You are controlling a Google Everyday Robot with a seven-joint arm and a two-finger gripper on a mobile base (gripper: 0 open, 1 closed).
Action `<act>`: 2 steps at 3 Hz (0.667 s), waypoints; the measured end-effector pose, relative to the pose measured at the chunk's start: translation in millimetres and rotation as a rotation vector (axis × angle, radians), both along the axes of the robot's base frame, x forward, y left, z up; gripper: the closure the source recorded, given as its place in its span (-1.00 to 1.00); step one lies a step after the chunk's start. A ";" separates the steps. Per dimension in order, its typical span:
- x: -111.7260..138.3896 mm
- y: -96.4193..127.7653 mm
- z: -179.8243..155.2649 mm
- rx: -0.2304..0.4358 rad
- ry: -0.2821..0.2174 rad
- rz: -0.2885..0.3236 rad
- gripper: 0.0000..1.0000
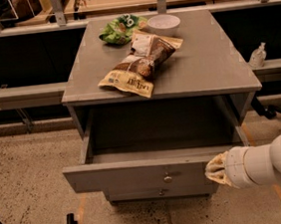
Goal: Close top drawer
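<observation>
Grey wooden cabinet (201,72): it is filling the middle of your view.
Top drawer (122,176): it is standing pulled well out toward 6 o'clock, its inside looking bare and its long front panel running from 9 to 3 o'clock.
Arm (271,165): the white arm is coming in low from 3 o'clock.
Brown snack bag (143,63): it is lying on the cabinet top toward 12 o'clock, with a green bag (119,30) and a white bowl (164,24) just behind it.
Gripper (217,170): it is sitting at 4 o'clock, at the right end of the front panel and seemingly touching it. It is together.
Knob (167,177): it is sitting at the panel's centre, toward 9 o'clock from the gripper.
Coming move: the cabinet body is lying toward 12 o'clock from the gripper, so you are likely going to be pushing across the panel's long axis. Pressing this far off centre may be skewing the drawer.
</observation>
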State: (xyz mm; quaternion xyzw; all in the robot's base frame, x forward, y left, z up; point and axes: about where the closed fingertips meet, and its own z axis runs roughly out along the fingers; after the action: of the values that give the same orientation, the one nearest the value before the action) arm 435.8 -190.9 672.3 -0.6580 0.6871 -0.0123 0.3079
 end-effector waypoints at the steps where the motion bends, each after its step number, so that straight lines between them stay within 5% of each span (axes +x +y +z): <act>1: 44.5 -2.5 6.5 -0.063 -0.125 -0.006 1.00; 2: 92.3 -10.6 9.4 -0.105 -0.213 -0.029 1.00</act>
State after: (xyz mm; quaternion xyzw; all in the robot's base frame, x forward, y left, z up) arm 528.2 -201.6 681.6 -0.6580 0.6585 -0.1224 0.3441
